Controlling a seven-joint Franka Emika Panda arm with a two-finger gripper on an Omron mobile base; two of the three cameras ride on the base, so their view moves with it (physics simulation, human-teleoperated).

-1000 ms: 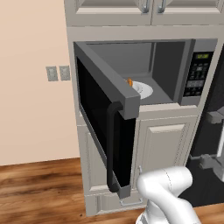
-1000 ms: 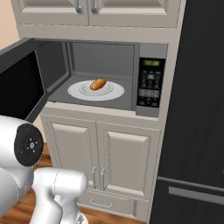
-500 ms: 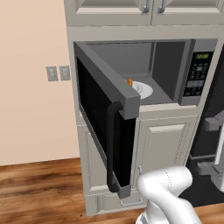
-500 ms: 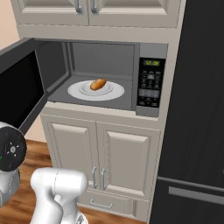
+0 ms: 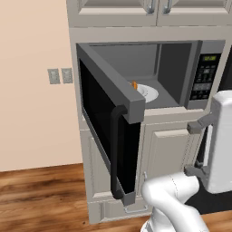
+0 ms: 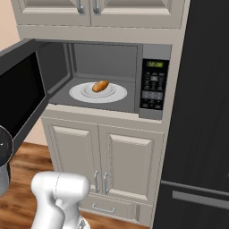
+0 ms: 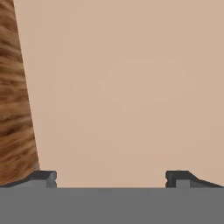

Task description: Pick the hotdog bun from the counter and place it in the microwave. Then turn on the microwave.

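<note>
hotdog bun (image 6: 100, 86): lies on the white plate (image 6: 120, 94) inside the microwave (image 6: 154, 87), near the middle of the plate; from the left base view only its orange end (image 5: 134, 84) peeks past the door's corner. Same spot as a second ago.
microwave door (image 5: 111, 136): swung wide open toward the left, black bar handle (image 5: 116, 154) facing outward; unchanged from the earlier frames.
keypad (image 6: 153, 89): to the right of the cavity, green display lit at its top.
tool (image 7: 111, 178): fingertips spread wide apart, nothing between them; it faces a plain beige wall (image 7: 131, 87) with wood floor (image 7: 15, 96) along one side.
arm: in the right base view its dark joint has dropped to the left edge; in the left base view a white link has come in at the right edge.
cabinets (image 6: 107, 161): pale doors below the microwave, closed.
</note>
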